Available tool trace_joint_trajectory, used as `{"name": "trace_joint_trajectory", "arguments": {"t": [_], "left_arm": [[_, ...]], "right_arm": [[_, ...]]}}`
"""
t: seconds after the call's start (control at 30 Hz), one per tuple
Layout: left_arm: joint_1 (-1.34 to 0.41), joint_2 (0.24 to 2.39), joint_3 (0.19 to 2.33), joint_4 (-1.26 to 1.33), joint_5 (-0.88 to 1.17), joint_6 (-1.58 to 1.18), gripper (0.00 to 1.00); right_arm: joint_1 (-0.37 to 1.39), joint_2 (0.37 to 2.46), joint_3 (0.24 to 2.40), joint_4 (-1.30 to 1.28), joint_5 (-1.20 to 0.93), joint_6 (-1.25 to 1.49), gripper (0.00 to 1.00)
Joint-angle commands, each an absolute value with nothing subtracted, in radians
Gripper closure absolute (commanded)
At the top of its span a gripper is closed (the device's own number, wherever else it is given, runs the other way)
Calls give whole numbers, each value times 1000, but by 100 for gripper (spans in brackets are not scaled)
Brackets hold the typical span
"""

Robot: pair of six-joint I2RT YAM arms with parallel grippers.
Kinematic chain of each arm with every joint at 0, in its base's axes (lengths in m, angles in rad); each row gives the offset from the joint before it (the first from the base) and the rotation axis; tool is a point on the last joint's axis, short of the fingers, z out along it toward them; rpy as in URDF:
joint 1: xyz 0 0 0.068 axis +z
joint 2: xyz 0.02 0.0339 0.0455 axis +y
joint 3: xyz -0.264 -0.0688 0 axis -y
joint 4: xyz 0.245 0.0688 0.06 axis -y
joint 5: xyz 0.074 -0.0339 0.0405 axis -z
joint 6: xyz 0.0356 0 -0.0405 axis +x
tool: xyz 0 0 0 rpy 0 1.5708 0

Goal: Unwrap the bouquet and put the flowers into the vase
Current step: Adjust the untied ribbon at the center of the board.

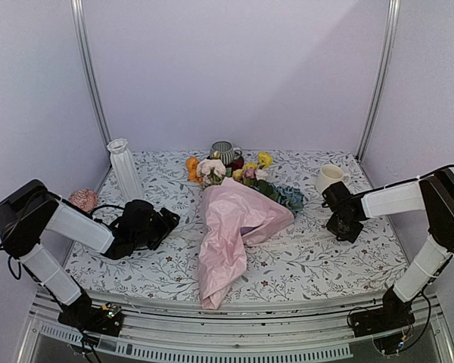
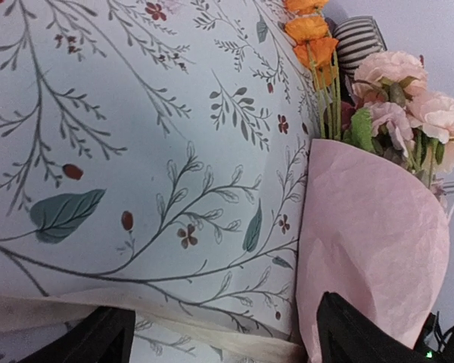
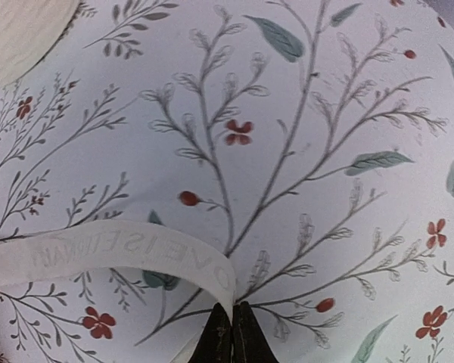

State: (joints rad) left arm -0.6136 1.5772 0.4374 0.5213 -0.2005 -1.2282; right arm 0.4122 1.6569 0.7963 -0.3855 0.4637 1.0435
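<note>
Two grippers — left gripper (image 2: 221, 325) spread empty beside the bouquet (image 2: 371, 227), right gripper (image 3: 232, 333) pinching the ribbon (image 3: 98, 253).

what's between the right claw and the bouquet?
A pale printed ribbon on the floral tablecloth, one end pinched in the shut right claw; right wrist view shows it. In the top view, nothing else lies before the bouquet.
</note>
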Motion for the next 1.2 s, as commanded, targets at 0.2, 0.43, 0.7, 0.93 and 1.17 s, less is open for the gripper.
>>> {"name": "trace_joint_trajectory", "arguments": {"t": [0.2,0.43,0.7,0.93,1.17], "left_arm": [[-596,1705,482,748,-133,-997,11],[-598,1514,443,644,-134,-836,2],[-609,1262,512,372,55,-525,2],[-616,1372,619,200,36,-558,2],[-606,1372,537,307,94,-619,4]], "right_arm": [[327,1473,671,-422,497,1133,72],[327,1295,679,-404,430,942,24],[344,1012,538,-15,-192,492,10],[373,1106,484,220,-474,589,12],[437,1200,487,271,-422,640,14]]}}
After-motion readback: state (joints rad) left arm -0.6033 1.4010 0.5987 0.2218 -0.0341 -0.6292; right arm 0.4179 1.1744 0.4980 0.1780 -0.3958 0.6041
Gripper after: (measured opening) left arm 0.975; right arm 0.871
